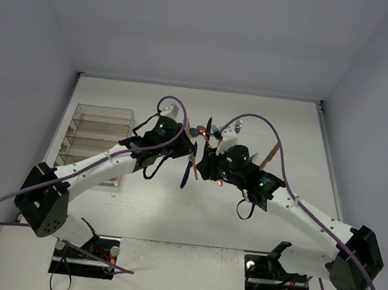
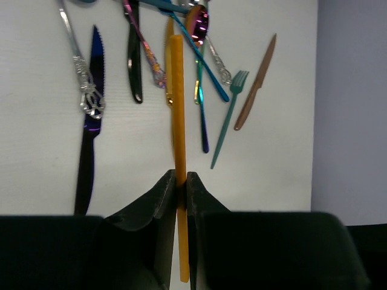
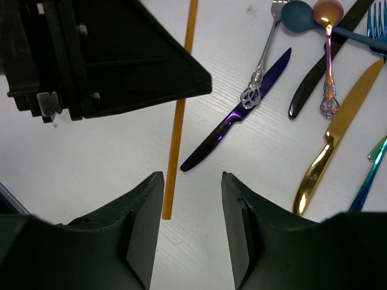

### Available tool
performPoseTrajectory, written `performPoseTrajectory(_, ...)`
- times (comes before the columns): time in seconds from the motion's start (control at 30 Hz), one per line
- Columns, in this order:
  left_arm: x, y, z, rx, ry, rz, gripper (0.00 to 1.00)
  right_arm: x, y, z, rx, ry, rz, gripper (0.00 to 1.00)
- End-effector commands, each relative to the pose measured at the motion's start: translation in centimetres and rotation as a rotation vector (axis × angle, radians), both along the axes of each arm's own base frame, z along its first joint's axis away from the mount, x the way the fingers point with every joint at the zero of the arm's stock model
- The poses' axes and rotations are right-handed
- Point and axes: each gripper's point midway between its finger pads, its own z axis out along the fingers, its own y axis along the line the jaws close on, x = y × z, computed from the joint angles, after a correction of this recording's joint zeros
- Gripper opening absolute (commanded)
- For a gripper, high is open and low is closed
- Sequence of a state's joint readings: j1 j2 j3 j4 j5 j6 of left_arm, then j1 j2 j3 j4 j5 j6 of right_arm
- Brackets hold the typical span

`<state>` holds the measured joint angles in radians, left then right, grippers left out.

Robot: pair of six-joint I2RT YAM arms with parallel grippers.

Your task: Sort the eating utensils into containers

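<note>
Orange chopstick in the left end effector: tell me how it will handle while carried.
The orange chopstick looks stiff: it runs straight past the left end effector with no sag. It is pinched at one narrow spot with a long overhang, so it may pivot. Its smooth, slim shaft probably slips easily.

Lab robot cell: bare white table [image 1: 192,215], plain grey walls [image 1: 194,25] boxing it, two bolted arms [image 1: 99,165].
</note>
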<state>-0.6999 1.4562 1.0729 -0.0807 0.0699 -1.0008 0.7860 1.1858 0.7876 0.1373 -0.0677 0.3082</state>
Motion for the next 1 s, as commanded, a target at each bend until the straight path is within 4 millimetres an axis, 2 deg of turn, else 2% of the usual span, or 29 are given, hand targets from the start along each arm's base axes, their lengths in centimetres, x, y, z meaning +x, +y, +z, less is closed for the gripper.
performPoseTrajectory(0.0, 0.9, 4.0, 3.2, 0.018, -0.080, 0.157, 0.00, 1.5, 0.2, 2.7, 0.052, -0.096, -0.048, 0.45)
performPoseTrajectory(0.07, 1.0, 7.3, 2.5, 0.061, -0.055, 0.256, 0.00, 1.4, -0.1, 2.4, 0.046, -0.098, -0.052, 0.47)
performPoseTrajectory(0.1, 1.2, 9.9, 2.7, 0.078, -0.051, 0.333, 0.00, 1.6, -0.6, 2.1, 0.030, -0.103, -0.074, 0.47)
performPoseTrajectory(0.17, 1.0, 13.9, 1.6, 0.104, -0.024, 0.449, 0.00, 1.6, -1.0, 1.9, 0.020, -0.107, -0.082, 0.48)
performPoseTrajectory(0.23, 0.6, 18.0, 1.5, 0.120, -0.023, 0.573, 0.00, 1.5, -1.2, 1.4, 0.009, -0.106, -0.086, 0.48)
performPoseTrajectory(0.27, 0.3, 20.5, 1.8, 0.122, -0.026, 0.655, 0.00, 1.5, -1.5, 1.1, -0.001, -0.106, -0.089, 0.48)
performPoseTrajectory(0.3, -0.3, 22.0, 0.9, 0.135, -0.006, 0.701, 0.00, 1.5, -1.5, 1.1, -0.004, -0.107, -0.089, 0.48)
performPoseTrajectory(0.43, -2.9, 29.0, 0.2, 0.154, 0.034, 0.948, 0.00, 1.4, -2.1, 0.6, -0.023, -0.116, -0.094, 0.48)
performPoseTrajectory(0.57, -4.9, 32.9, -0.7, 0.149, 0.065, 1.109, 0.00, 1.0, -2.6, 0.5, -0.024, -0.122, -0.092, 0.49)
performPoseTrajectory(0.6, -5.5, 34.1, -1.5, 0.145, 0.087, 1.157, 0.00, 0.9, -2.7, 0.4, -0.026, -0.122, -0.090, 0.49)
performPoseTrajectory(0.67, -5.9, 34.7, -2.5, 0.115, 0.119, 1.206, 0.00, 0.8, -2.9, 0.3, -0.026, -0.123, -0.087, 0.49)
performPoseTrajectory(0.73, -6.6, 36.5, -4.0, 0.116, 0.165, 1.281, 0.00, 0.6, -2.9, 0.1, -0.029, -0.124, -0.081, 0.49)
performPoseTrajectory(0.87, -7.3, 37.8, -5.9, 0.123, 0.227, 1.344, 0.00, 0.4, -3.0, -0.2, -0.030, -0.119, -0.077, 0.49)
performPoseTrajectory(0.97, -7.0, 38.3, -6.6, 0.131, 0.233, 1.359, 0.02, 0.3, -3.2, -0.3, -0.027, -0.118, -0.083, 0.49)
